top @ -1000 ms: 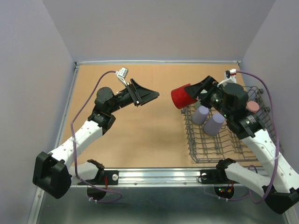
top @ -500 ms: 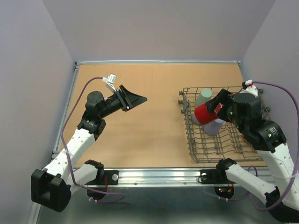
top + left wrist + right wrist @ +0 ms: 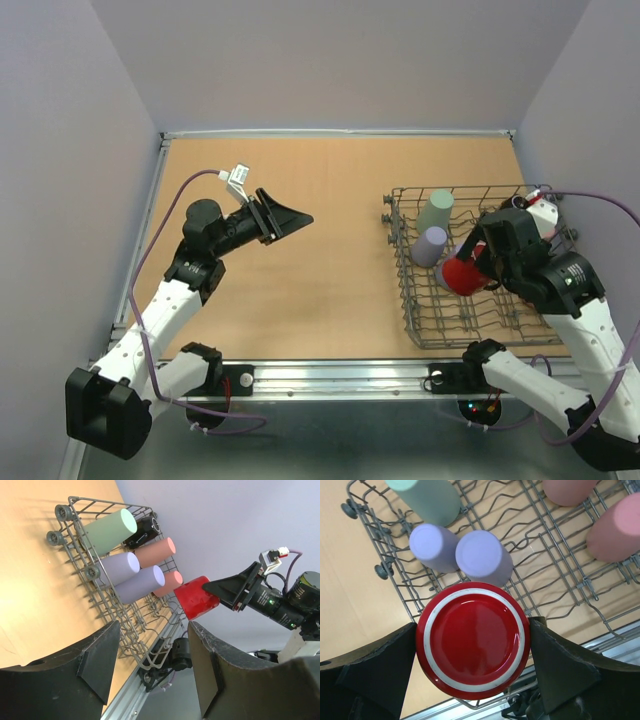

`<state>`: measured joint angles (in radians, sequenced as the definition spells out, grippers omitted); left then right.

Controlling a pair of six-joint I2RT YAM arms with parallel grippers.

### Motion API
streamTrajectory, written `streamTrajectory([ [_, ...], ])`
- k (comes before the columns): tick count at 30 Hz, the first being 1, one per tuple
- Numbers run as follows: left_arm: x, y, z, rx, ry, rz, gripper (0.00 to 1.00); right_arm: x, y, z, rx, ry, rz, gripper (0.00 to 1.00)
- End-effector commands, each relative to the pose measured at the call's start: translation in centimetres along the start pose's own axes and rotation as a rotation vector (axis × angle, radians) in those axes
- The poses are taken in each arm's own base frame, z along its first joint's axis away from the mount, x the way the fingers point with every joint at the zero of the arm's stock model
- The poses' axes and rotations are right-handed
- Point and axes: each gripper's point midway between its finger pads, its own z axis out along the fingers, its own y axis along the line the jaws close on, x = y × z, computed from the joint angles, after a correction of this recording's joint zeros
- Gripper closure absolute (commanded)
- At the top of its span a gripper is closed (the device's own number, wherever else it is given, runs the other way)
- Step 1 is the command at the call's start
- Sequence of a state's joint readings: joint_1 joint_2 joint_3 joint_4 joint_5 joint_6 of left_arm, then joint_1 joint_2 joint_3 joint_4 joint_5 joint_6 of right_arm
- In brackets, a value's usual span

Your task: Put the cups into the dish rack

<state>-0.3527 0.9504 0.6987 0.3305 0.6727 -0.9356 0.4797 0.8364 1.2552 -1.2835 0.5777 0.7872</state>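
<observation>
Seven cups are counted in all. Six of them stand upside down inside the dish rack (image 3: pixel 470 187), which is set on the right part of the table (image 3: pixel 330 300). One sage-green tumbler (image 3: pixel 110 530) is found at the far left corner of the rack, with one dark mug (image 3: pixel 142 530) toward the far right corner. Two lavender tumblers, one (image 3: pixel 434 547) nearer the rack's left wall and the other (image 3: pixel 482 557) touching it, are placed in the middle. Two pink tumblers are seen toward the right side, one (image 3: pixel 155 552) farther back and one (image 3: pixel 170 582) nearer the front.

The seventh cup, a glossy red mug (image 3: pixel 472 640), is clamped between the two fingers of the right gripper (image 3: pixel 468 268). It is held on its side over the near part of the rack, just beside the second lavender tumbler, with its white-ringed base turned toward the wrist camera. Whether the wires are touched by it cannot be told, and its handle is not seen.

The left gripper (image 3: pixel 295 215) is held above the bare table, well apart from the rack, with its jaws spread wide and nothing between them. Its two fingers (image 3: pixel 95 655) are pointed toward the rack.
</observation>
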Motion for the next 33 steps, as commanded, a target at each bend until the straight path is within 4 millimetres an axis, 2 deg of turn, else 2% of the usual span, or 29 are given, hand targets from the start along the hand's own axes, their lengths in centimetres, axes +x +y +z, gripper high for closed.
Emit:
streamTrajectory([
  [1,-0.2,-0.7,-0.4,0.031,-0.016,0.051,0.33,0.2,-1.2,0.3,0.052,-0.033,0.076,0.99],
  [7,-0.2,-0.4,-0.2,0.027,-0.015,0.05,0.34,3.7,-1.0,2.4,0.029,0.023,0.136,0.99],
  [16,-0.3,-0.5,-0.2,0.028,-0.01,0.049,0.34,4.6,-0.8,4.4,0.047,-0.007,0.213,1.0],
  [22,-0.5,-0.6,0.1,0.031,-0.003,0.057,0.35,6.6,-0.3,6.6,0.074,0.027,0.243,1.0],
  [25,-0.8,-1.0,0.2,0.037,-0.002,0.068,0.35,6.9,-0.6,7.1,0.094,0.018,0.249,1.0],
  [33,-0.6,-0.4,-0.2,0.022,-0.001,0.067,0.35,7.4,-0.7,8.0,0.138,0.03,0.208,1.0],
])
